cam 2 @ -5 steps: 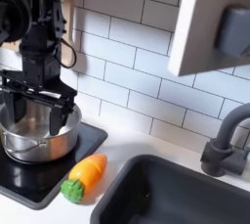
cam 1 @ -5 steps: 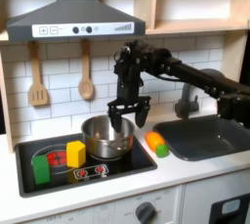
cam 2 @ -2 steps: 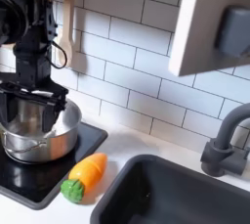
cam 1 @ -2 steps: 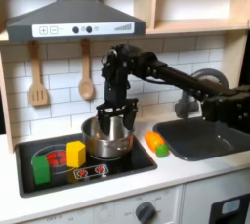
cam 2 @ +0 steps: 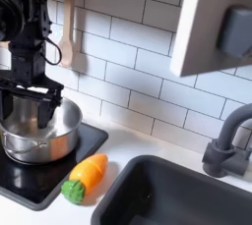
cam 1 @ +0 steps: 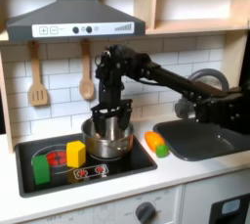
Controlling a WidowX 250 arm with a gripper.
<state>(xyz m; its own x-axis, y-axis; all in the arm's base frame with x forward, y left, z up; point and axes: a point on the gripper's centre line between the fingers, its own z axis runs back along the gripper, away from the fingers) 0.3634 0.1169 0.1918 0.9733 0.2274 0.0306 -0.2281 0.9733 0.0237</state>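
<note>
A steel pot (cam 1: 107,140) sits on the black toy stove (cam 1: 59,174). My gripper (cam 1: 109,121) hangs down inside the pot, open, its black fingers spread wide with nothing seen between them. In the second exterior view the gripper (cam 2: 27,108) stands inside the pot (cam 2: 41,139), one finger (cam 2: 47,112) near the pot's middle. An orange carrot with a green end (cam 1: 156,143) lies on the counter to the right of the stove in both exterior views, marked as the carrot (cam 2: 84,177) in the second.
A yellow block (cam 1: 75,154) and a green block (cam 1: 41,167) stand on the stove's left side. A spatula (cam 1: 37,77) and wooden spoon (cam 1: 86,73) hang on the tiled wall. The sink (cam 1: 210,136) with its faucet (cam 2: 232,139) is at the right.
The arm has swung to the first exterior view's left, carrying the open gripper from the pot's right rim to its middle. Pot and carrot have not moved.
</note>
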